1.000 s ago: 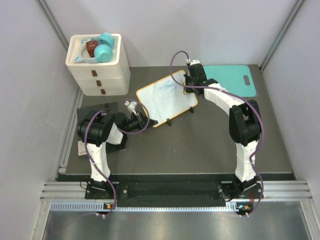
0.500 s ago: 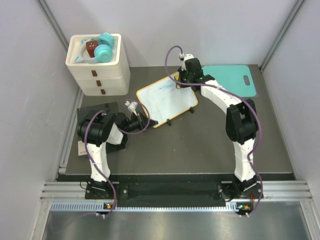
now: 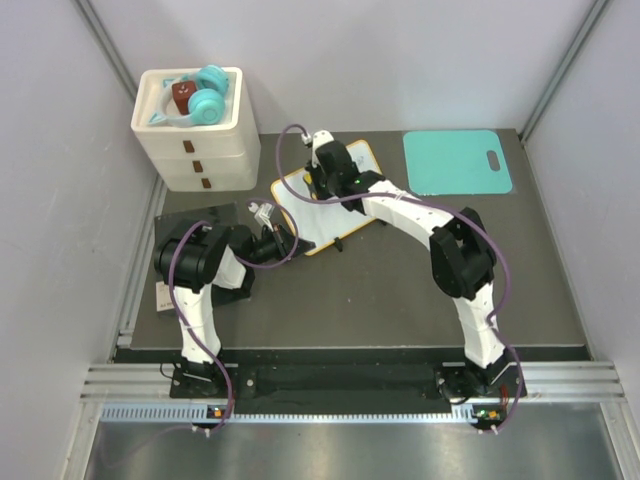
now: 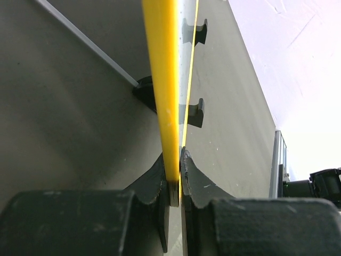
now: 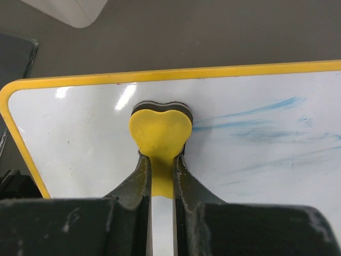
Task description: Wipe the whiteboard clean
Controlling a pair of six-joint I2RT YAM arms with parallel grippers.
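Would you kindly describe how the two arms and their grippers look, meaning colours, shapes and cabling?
Both the left arm and the right arm have white links joined by bulky black joints, and a purple cable trails along each. The left gripper and right gripper are matte black, with two curved fingers tapering to narrow tips; the right one's body looks scuffed.

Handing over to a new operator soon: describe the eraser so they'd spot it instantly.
Find the yellow-framed whiteboard at the middle of the dark table, between the white drawer unit and the teal mat. The eraser sits on its white surface, pinched in the right end effector. It is a yellow heart shape with a dark pad beneath, unlike the thin straight frame.
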